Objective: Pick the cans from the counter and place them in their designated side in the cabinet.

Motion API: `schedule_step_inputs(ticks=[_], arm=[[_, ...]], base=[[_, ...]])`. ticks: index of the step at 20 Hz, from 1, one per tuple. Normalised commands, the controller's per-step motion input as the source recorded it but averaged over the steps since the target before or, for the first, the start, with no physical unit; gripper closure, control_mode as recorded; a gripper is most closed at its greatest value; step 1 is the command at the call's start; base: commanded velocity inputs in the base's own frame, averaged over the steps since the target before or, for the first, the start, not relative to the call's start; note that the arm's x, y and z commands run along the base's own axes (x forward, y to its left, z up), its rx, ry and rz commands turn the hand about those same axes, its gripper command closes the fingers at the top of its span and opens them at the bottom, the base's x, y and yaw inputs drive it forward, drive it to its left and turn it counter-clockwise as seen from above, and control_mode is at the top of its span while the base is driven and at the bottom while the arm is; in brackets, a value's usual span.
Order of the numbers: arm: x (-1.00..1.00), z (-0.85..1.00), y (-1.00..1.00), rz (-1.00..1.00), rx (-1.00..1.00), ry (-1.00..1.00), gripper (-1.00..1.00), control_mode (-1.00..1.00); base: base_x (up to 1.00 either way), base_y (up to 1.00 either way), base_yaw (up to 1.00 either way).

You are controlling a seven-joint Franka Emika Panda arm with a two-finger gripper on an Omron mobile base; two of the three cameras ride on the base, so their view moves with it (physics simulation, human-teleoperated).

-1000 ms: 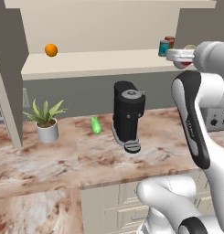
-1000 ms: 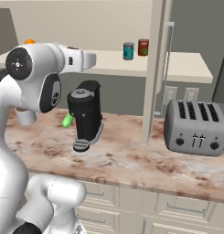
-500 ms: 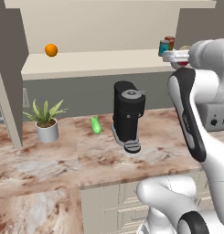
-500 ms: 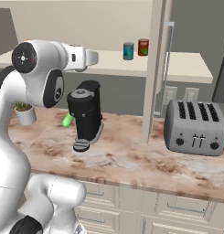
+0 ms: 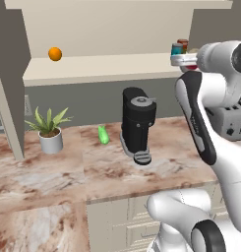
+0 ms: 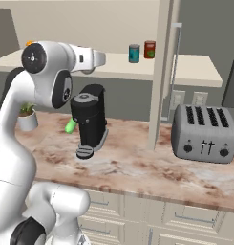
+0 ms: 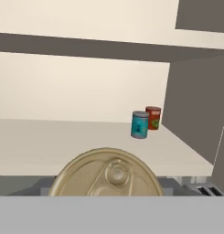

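My gripper (image 5: 179,60) is level with the cabinet shelf (image 5: 102,66) and shut on the red can with a white band (image 5: 190,64). That can's pale top (image 7: 108,176) sits low in the hand view and hides the fingertips. In the right base view the hand (image 6: 97,59) reaches toward the open cabinet (image 6: 185,67). The teal-blue can (image 7: 140,124) stands upright on the shelf board (image 7: 63,141) near the right wall, beside a darker red can (image 7: 153,118). Both show from the base cameras too: teal can (image 5: 176,48) (image 6: 133,53), dark red can (image 6: 149,49). The marbled counter (image 5: 53,172) lies below.
A black coffee machine (image 5: 137,123) stands mid-counter under the arm, a small green bottle (image 5: 103,135) and a potted plant (image 5: 49,130) to its left. An orange (image 5: 55,53) rests on the shelf's left end. A toaster (image 6: 204,134) sits beyond the cabinet's upright post (image 6: 159,72).
The hand with the red can has shifted forward toward the shelf, closer to the two cans standing there. Nothing on the counter or shelf has moved.
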Motion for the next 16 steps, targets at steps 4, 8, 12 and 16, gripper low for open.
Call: schedule_step_inputs(ticks=[4, 8, 12, 16], arm=[[0.26, -0.07, 0.0, 0.0, -0.01, 0.0, 1.0, -1.0], [0.3, -0.07, -0.04, 0.0, -0.01, 0.01, 1.0, -1.0], [0.33, -0.07, -0.04, 0.0, -0.01, 0.0, 1.0, -1.0], [0.33, -0.04, -0.02, 0.0, 0.0, 0.02, 1.0, -1.0]], base=[[0.0, 0.0, 0.0], [0.0, 0.0, 0.0], [0.0, 0.0, 0.0], [0.0, 0.0, 0.0]])
